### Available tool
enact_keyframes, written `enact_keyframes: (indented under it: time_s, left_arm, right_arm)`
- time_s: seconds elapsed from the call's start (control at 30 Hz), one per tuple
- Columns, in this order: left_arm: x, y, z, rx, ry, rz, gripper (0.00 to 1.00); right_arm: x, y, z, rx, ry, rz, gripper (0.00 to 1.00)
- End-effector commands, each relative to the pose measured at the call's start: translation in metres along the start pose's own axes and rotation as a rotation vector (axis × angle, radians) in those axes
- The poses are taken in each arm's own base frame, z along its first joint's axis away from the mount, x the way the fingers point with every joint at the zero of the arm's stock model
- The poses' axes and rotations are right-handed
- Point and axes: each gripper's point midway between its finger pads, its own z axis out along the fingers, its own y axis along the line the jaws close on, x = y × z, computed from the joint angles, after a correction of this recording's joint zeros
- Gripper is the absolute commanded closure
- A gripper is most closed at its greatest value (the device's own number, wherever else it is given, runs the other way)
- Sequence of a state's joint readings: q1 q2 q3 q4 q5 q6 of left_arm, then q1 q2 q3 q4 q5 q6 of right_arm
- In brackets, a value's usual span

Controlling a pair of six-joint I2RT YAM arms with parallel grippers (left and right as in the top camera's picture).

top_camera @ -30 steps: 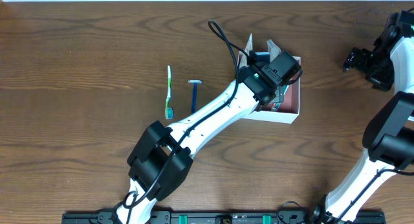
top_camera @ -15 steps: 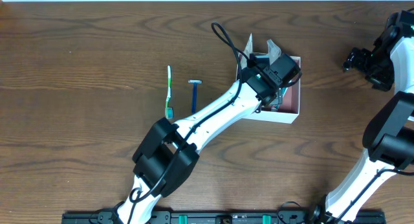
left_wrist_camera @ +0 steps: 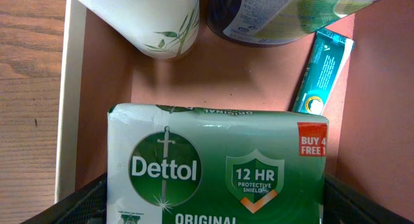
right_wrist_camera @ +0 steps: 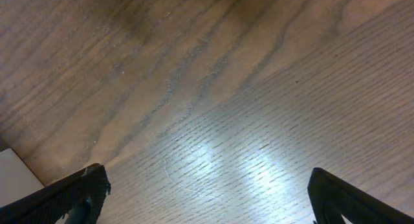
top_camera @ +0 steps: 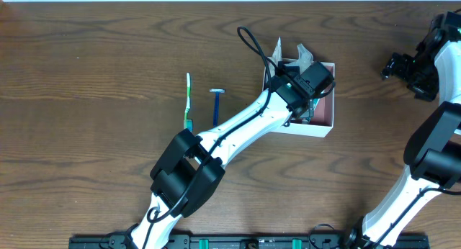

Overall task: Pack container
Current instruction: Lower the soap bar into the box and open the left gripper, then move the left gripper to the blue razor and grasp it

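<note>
The container [top_camera: 318,129] sits on the table [top_camera: 86,47], right of centre, with the left gripper [left_wrist_camera: 213,201] just above its pink floor. The jaws stand wide and appear clamped on the soap packet [left_wrist_camera: 217,166]. Lower the packet flat, clear of the white bottle [left_wrist_camera: 158,23], dark bottle [left_wrist_camera: 272,17] and teal tube [left_wrist_camera: 321,68], then release. The right gripper [right_wrist_camera: 207,198] hangs wide and empty over the table.

Left arm [top_camera: 238,127] & right arm [top_camera: 403,195]: white links, blk joints; blk cable [top_camera: 248,40] + green LED [top_camera: 286,83] on left; right gripper [right_wrist_camera: 207,204] blk.
</note>
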State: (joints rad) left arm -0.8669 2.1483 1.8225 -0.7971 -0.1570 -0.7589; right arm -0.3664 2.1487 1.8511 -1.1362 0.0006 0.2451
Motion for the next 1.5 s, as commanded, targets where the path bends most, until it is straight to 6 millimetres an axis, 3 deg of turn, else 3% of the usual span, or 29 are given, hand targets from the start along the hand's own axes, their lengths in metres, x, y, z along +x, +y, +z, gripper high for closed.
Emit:
enact_keyframes:
  time_s: [0.0,0.5,0.57,0.77,1.47]
  left_arm:
    - [0.0019,0.0044,0.0064,-0.022,0.003,0.005,0.26]
    - [0.0014,0.0038,0.0065,-0.02,0.0,0.008,0.22]
    - [0.0014,0.0038,0.0065,-0.02,0.0,0.008,0.14]
    - [0.0005,0.0032,0.0065,-0.017,-0.002,0.033,0.09]
    - [-0.0021,0.0022,0.0068,-0.01,-0.01,0.028,0.02]
  right_arm:
    - [-0.0012,-0.0049,-0.001,0.01,-0.005,0.016,0.01]
    - [-0.0012,-0.0045,-0.001,0.01,-0.005,0.015,0.01]
    - [-0.0013,-0.0045,-0.001,0.01,-0.005,0.015,0.01]
    - [-0.0012,-0.0048,-0.001,0.011,-0.005,0.016,0.01]
    - [-0.0012,-0.0045,-0.001,0.01,-0.005,0.015,0.01]
